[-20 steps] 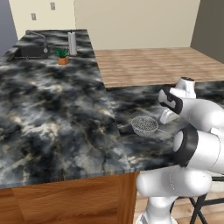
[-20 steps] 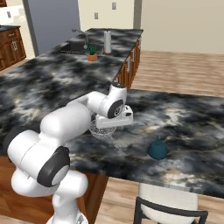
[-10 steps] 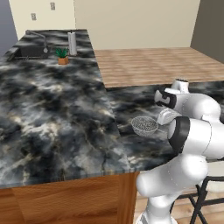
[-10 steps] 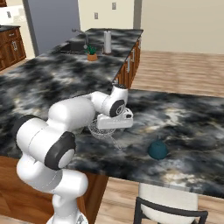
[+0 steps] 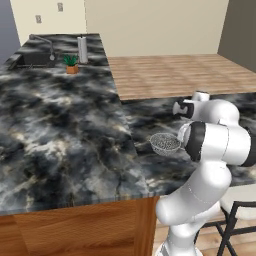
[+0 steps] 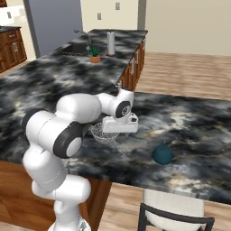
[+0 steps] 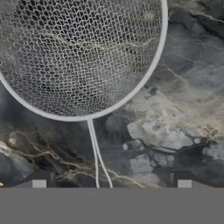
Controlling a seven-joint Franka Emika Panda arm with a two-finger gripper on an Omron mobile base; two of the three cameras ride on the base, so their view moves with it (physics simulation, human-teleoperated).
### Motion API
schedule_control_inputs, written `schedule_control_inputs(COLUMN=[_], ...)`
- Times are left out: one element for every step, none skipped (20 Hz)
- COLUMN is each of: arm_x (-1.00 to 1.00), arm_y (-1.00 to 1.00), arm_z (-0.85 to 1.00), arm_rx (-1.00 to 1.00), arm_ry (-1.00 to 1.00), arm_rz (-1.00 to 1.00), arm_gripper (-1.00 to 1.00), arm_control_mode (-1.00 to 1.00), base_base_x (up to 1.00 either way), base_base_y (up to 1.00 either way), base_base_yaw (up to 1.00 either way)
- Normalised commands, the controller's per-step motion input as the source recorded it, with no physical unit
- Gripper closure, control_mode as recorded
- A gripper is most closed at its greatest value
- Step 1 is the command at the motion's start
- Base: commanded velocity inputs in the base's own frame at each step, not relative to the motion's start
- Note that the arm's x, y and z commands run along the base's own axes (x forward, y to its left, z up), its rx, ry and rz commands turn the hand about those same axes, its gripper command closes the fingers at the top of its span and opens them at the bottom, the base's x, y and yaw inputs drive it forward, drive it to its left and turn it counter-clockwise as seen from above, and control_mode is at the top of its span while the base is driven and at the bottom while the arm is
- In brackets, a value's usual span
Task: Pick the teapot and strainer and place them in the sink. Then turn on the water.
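Strainer (image 7: 78,52) mesh bowl at top left on dark marbled counter (image 7: 183,109). Thin handle running down between spread fingertips (image 7: 39,180).

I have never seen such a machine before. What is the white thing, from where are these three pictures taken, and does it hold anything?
The white thing is a robot arm in a simulated kitchen. Two pictures come from cameras behind it, one on its left and one on its right. The third comes from a camera on its hand, looking down along the gripper.

On the dark marbled counter lie a silver wire-mesh strainer with a thin metal handle and a small round teal-blue teapot. At the far end are a black sink, a grey curved faucet and a small potted green plant.

Nothing is held. The jaws stand open above the strainer's handle, one fingertip on each side.
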Motion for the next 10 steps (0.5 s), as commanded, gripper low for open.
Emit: schedule_control_inputs(arm_x=[0.04,0.06,0.09,0.08,0.06,0.00,0.00,0.00,0.00,-0.08], arm_y=[0.00,0.00,0.00,0.00,0.00,0.00,0.00,0.00,0.00,0.01], arm_z=[-0.26,-0.26,-0.29,-0.30,-0.30,-0.26,-0.26,-0.22,-0.17,-0.14], arm_rx=[0.02,0.01,0.00,0.00,0.00,0.00,0.00,0.00,0.00,0.00], arm_ry=[0.00,0.00,0.00,0.00,0.00,0.00,0.00,0.00,0.00,0.00], arm_rz=[0.00,0.00,0.00,0.00,0.00,0.00,0.01,0.01,0.03,0.05], arm_gripper=[-1.00,-1.00,-1.00,-1.00,-1.00,-1.00,-1.00,-1.00,-1.00,-1.00], arm_control_mode=[-1.00,-1.00,-1.00,-1.00,-1.00,-1.00,-1.00,-1.00,-1.00,-1.00], base_base_x=[0.00,0.00,0.00,0.00,0.00,0.00,0.00,0.00,0.00,0.00], base_base_y=[0.00,0.00,0.00,0.00,0.00,0.00,0.00,0.00,0.00,0.00], base_base_yaw=[0.00,0.00,0.00,0.00,0.00,0.00,0.00,0.00,0.00,0.00])
